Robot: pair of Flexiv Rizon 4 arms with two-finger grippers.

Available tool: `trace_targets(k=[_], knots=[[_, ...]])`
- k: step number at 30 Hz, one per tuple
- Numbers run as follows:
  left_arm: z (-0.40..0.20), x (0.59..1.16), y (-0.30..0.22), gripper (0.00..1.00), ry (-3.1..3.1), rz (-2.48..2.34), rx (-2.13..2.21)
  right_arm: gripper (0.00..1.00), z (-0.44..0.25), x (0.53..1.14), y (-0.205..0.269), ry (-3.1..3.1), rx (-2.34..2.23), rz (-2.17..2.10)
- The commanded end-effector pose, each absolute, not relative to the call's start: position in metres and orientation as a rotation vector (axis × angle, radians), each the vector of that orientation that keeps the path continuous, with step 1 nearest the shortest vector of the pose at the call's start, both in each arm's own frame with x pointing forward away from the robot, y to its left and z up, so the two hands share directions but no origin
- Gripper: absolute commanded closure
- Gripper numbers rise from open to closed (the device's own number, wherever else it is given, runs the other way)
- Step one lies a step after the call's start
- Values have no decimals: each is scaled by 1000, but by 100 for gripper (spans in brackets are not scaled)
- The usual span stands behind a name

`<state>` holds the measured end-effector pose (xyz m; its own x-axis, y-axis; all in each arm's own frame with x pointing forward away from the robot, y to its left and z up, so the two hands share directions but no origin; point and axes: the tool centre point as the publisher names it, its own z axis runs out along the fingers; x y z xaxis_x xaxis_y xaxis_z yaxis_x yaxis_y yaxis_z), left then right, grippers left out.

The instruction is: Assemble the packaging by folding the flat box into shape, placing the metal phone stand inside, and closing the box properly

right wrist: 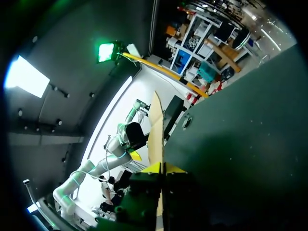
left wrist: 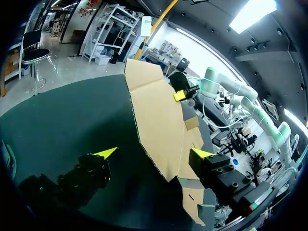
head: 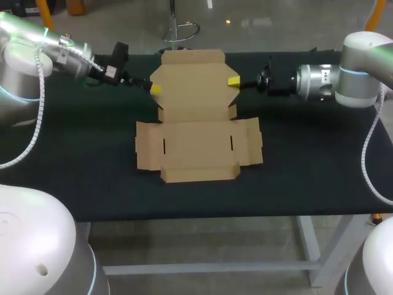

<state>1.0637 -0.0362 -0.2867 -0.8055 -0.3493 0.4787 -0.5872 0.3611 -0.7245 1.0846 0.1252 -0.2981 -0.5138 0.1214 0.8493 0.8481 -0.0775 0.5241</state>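
Left gripper (head: 153, 88), at the upper left of the head view, stands wide. Its fingers (left wrist: 108, 152) are well apart, with the side edge of the raised lid panel (head: 193, 80) between them. One finger looks close against the cardboard and the other is clear of it, so I'd judge it steadies the panel rather than grips it.

Right gripper (head: 233, 81), reaching in from the upper right, is narrow. In its wrist view the panel runs edge-on between its yellow tips (right wrist: 155, 167), and both seem to press it, pinching the opposite side. My guess is that the two arms flank the lid so it hinges squarely along its crease.

The cardboard box (head: 196, 150) lies unfolded at the middle of the dark green table (head: 73, 153), its base and side flaps flat toward the lower part of the frame. The metal phone stand is nowhere in view. The cardboard is plain brown, and I can read no print or label on it.
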Motion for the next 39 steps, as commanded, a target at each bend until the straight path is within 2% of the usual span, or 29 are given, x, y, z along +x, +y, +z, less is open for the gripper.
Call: trace_targets(k=[1, 18, 20, 24, 28, 32, 39], knots=[[-287, 1069, -34, 0, -2374, 1403, 818, 100, -299, 1086, 125, -1630, -1039, -1652], [-290, 1077, -55, 0, -2276, 1655, 569, 100, -292, 1090, 128, -1621, -1002, -1735], [-289, 1079, -59, 8, -2270, 1663, 549, 100, -290, 1091, 130, -1621, -993, -1742], [-286, 1080, -65, 7, -2269, 1672, 513, 100, -288, 1093, 132, -1622, -977, -1760], [-284, 1081, -70, 13, -2254, 1694, 483, 100, -287, 1095, 132, -1613, -971, -1774], [-284, 1081, -74, 15, -2241, 1714, 462, 100, -287, 1098, 132, -1605, -965, -1787], [-282, 1082, -81, 35, -2227, 1734, 429, 100, -285, 1100, 135, -1603, -950, -1794]])
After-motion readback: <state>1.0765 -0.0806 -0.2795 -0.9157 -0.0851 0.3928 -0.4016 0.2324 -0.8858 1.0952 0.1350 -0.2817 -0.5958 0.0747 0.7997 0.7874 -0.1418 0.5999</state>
